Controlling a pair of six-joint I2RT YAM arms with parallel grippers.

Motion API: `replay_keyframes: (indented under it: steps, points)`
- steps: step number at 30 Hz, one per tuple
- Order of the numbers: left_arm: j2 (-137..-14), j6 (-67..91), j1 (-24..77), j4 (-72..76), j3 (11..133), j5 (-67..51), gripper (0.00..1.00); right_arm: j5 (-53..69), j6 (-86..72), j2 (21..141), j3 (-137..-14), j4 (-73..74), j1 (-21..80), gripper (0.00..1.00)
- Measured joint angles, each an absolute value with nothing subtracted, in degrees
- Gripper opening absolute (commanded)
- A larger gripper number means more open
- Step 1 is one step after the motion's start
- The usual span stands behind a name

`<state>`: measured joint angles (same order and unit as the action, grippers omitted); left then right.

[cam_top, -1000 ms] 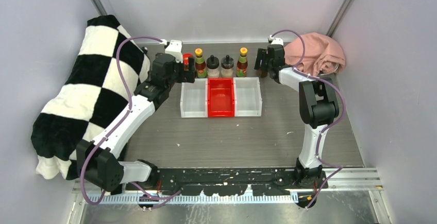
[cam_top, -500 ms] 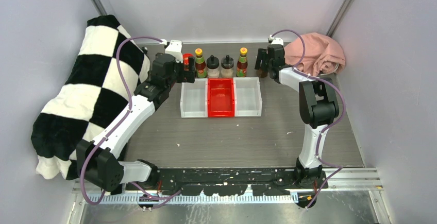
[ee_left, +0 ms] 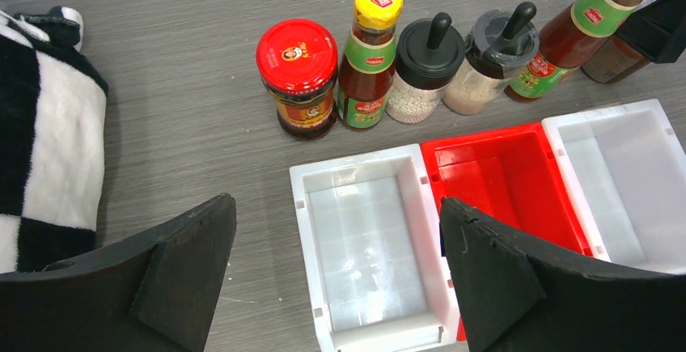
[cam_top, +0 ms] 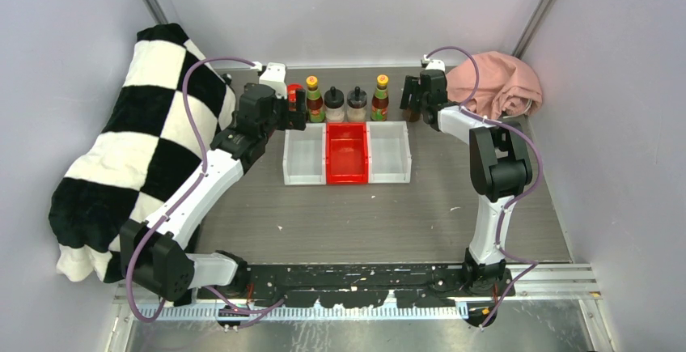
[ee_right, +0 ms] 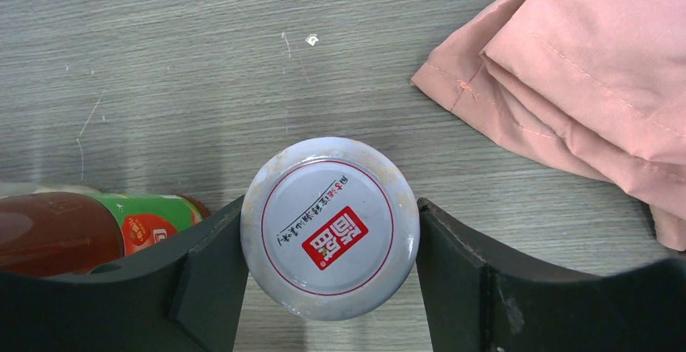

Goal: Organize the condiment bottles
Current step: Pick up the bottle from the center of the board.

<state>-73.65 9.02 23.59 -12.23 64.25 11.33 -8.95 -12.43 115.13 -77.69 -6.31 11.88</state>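
Five bottles are lined up at the far side of the table [cam_top: 340, 206]: a red-lidded jar [ee_left: 297, 77], a yellow-capped sauce bottle [ee_left: 368, 53], one black-lidded shaker [ee_left: 425, 69], a second shaker [ee_left: 489, 65], then a second yellow-capped bottle [ee_left: 578, 32]. A sixth item, a white-lidded jar [ee_right: 330, 226], is found at the right end of that row, just beside the second yellow-capped bottle. The right jaws are pressed against both of its sides, so it appears to be gripped. It is still standing on the table.

The left jaws are spread wide with nothing held, poised above the left white bin [ee_left: 364, 263].

Trouble is most likely on the right. If the white-lidded jar is swung leftward before it is raised, the slim bottle beside it could be clipped and the whole row toppled. A smooth round jar may also be let slip if it is pinched off-centre. A pink cloth [ee_right: 582, 69] lies near on the other side and could be snagged by a wide swing.
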Motion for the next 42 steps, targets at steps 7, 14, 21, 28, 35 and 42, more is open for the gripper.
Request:
replay_keyframes:
  steps: [7, 14, 21, 28, 35, 42]
  points:
    - [-73.6, 9.0, 23.6, -12.2, 64.2, 11.3, 0.97, -9.5, -12.3, 115.1, -77.7, -6.3, 12.1, 0.21]
    - [-73.6, 9.0, 23.6, -12.2, 64.2, 11.3, 0.97, -10.5, -12.0, 115.1, -77.7, -6.1, 12.4, 0.01]
    - [-73.6, 9.1, 23.6, -12.2, 64.2, 11.3, 0.97, -11.7, -11.8, 115.1, -78.1, -5.3, 12.8, 0.01]
    - [-73.6, 9.8, 23.6, -12.2, 64.2, 11.4, 0.97, -12.3, -11.4, 115.1, -78.2, -4.9, 13.1, 0.01]
    - [-73.6, 10.0, 23.9, -12.3, 64.2, 11.4, 0.97, -12.5, -10.9, 115.1, -78.2, -4.9, 13.1, 0.01]
    - [-73.3, 10.0, 24.2, -12.3, 64.2, 11.5, 0.97, -12.8, -10.6, 115.1, -78.5, -4.3, 13.3, 0.01]
